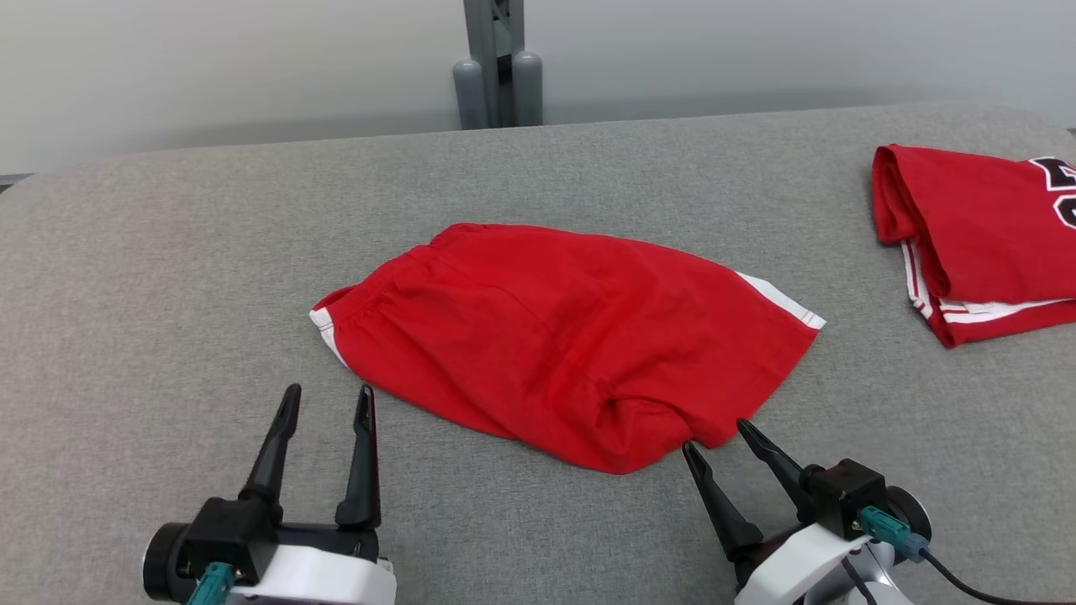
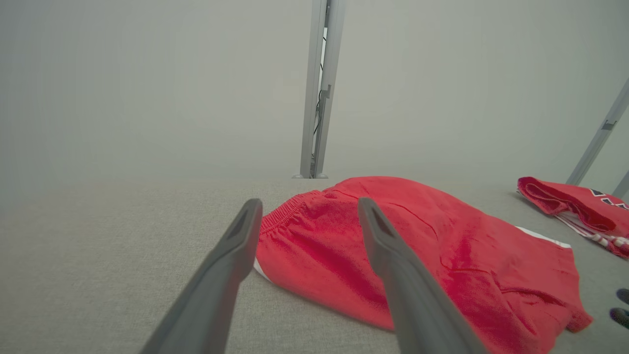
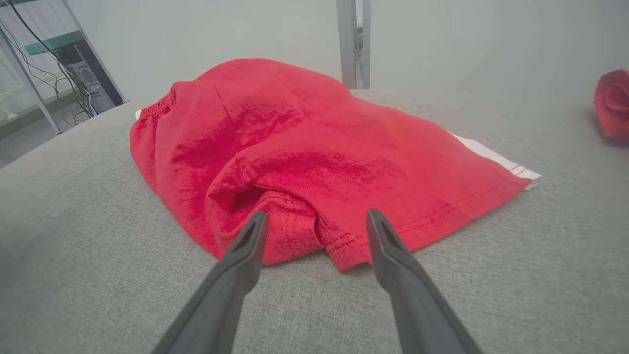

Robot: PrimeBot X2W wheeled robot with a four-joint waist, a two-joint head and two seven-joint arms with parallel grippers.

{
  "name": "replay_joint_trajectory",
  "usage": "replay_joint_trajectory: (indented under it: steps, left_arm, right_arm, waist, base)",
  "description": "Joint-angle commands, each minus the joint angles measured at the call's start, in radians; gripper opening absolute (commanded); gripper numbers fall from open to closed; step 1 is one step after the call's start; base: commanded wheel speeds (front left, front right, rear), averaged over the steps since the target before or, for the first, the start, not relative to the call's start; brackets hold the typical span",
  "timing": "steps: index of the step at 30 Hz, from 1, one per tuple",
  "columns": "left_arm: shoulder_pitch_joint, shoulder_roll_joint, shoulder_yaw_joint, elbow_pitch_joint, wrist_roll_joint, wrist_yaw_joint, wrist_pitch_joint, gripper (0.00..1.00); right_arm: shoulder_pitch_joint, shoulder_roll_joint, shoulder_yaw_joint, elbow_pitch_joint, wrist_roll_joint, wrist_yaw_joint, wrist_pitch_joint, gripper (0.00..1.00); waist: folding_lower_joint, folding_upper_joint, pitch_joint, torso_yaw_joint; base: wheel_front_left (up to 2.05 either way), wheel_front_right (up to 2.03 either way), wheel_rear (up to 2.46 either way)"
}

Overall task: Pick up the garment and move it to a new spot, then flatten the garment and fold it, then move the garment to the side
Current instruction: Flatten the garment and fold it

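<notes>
Grey surface [image 1: 168, 252] bears red shorts [image 1: 555, 336]; folded jersey [image 1: 983, 227] cut off at edge; left tool [image 1: 328, 390], right tool [image 1: 716, 435] both spread

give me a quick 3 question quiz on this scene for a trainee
1. True or false: the left pincer is shut on the shorts.
2. Where does the jersey lie? A: near the right end of the table, apart from the shorts. B: on top of the shorts. C: on the floor.
3. Short answer: which pincer has its tips at the shorts' near hem?

Key
1. False: it stands open, short of the waistband corner.
2. A
3. The right pincer, open, with the hem between its tips.
</notes>
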Motion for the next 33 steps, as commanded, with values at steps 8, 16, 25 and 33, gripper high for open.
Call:
replay_joint_trajectory:
  steps: [8, 16, 25, 33]
  left_arm:
    - [0.058, 0.004, -0.064, 0.016, 0.007, 0.038, -0.004, 1.0]
    - [0.043, 0.004, -0.103, 0.051, -0.004, 0.042, -0.004, 1.0]
    - [0.053, 0.004, -0.111, 0.062, -0.02, 0.048, -0.004, 1.0]
    - [0.067, 0.003, -0.101, 0.053, -0.026, 0.048, -0.004, 1.0]
  right_arm:
    - [-0.032, -0.025, 0.019, 0.077, 0.001, 0.0, -0.001, 1.0]
    - [-0.063, 0.004, -0.002, 0.213, -0.033, 0.0, -0.001, 0.98]
    - [-0.084, 0.031, -0.019, 0.283, -0.053, 0.0, -0.001, 0.0]
    - [-0.005, -0.001, -0.069, 0.1, -0.059, 0.0, -0.001, 0.0]
  waist:
    - [0.0, -0.0001, -0.028, 0.08]
    - [0.0, -0.0001, -0.046, 0.124]
    - [0.0, -0.0001, -0.065, 0.132]
    - [0.0, -0.0001, -0.075, 0.101]
  base:
    - [0.0, 0.0, 0.0]
    - [0.0, 0.0, 0.0]
    - [0.0, 0.0, 0.0]
    - [0.0, 0.0, 0.0]
